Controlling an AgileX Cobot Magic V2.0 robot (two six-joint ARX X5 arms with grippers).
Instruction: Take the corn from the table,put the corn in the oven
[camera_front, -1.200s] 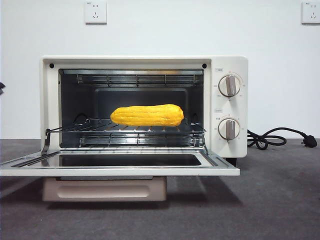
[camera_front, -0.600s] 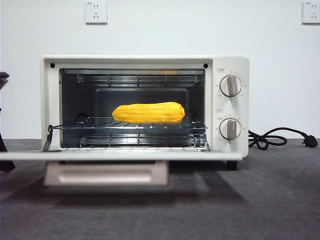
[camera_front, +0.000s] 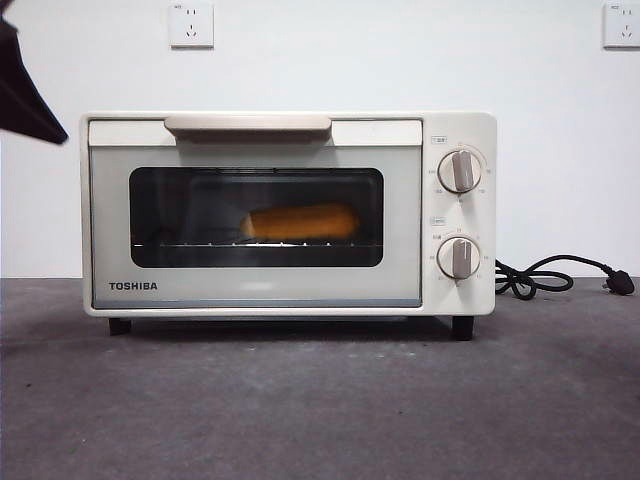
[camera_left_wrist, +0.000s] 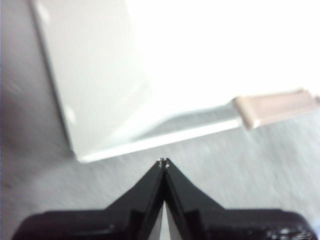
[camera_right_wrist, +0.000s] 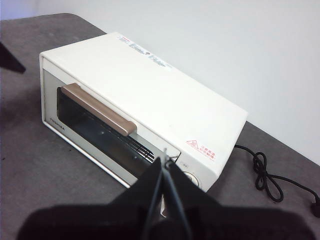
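The white wall (camera_front: 400, 60) is filling the background, plain and smooth, and the table (camera_front: 320, 400) is spreading out below it in a dark grey, slightly fuzzy matte. The boxy cream-white TOSHIBA oven (camera_front: 260, 290) is sitting square on it, door shut, with its beige bar handle (camera_front: 248, 123) running along the top edge. Behind the dark glass window, the corn (camera_front: 300, 222) is lying lengthwise on the wire rack, dimmed to an orange glow. A black cord (camera_front: 545, 275) is curling off beside the two round knobs (camera_front: 458, 171). The left hand (camera_left_wrist: 164, 162) is hovering near the oven's corner, jaws pinched together, holding nothing. The right hand (camera_right_wrist: 165, 159) is hanging above the knob end, jaws also closed and empty.
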